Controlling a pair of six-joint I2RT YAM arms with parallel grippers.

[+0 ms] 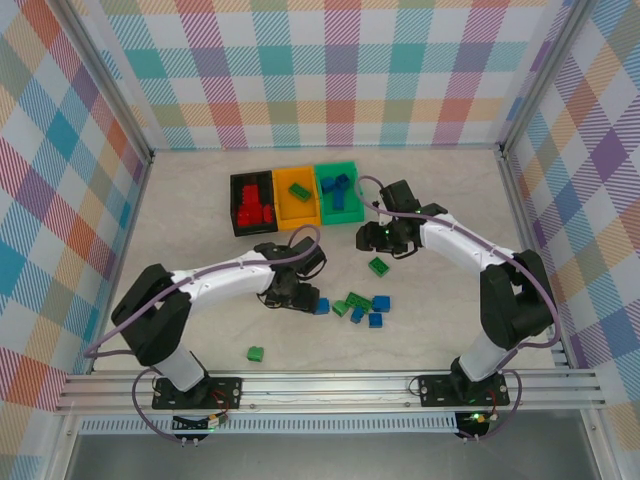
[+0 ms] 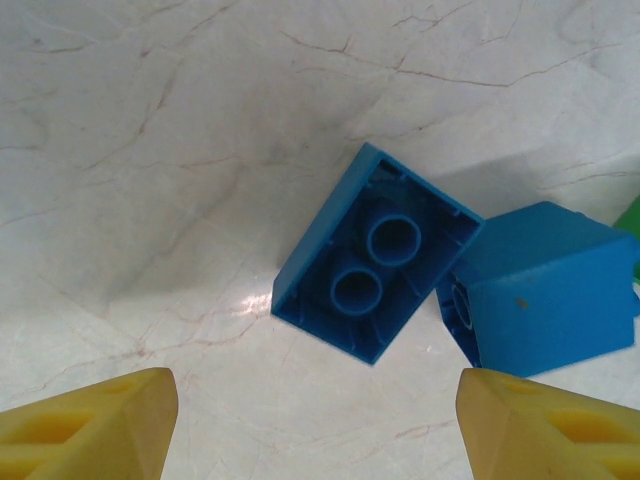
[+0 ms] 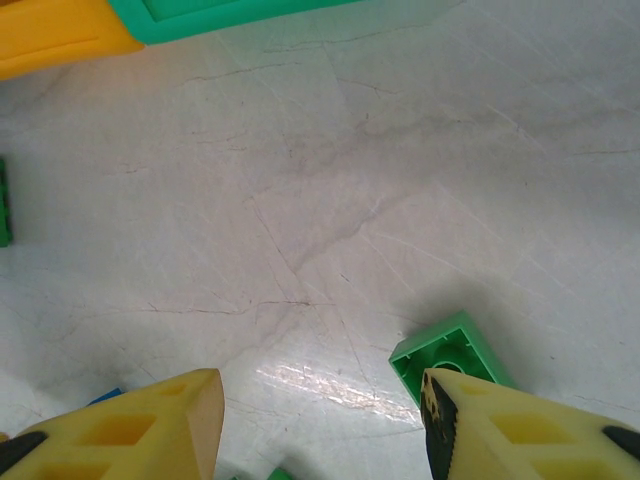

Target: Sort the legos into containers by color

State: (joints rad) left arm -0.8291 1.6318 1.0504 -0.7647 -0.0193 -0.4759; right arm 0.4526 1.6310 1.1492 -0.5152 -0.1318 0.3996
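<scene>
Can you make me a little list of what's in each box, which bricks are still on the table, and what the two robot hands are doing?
Black bin: red bricks inside
Orange bin: a green brick inside
Green bin: blue bricks inside
Table: loose green bricks and loose blue bricks near the arms
Left gripper: open, pointing at an upside-down blue brick
Right gripper: open, empty, a green brick right beside it
</scene>
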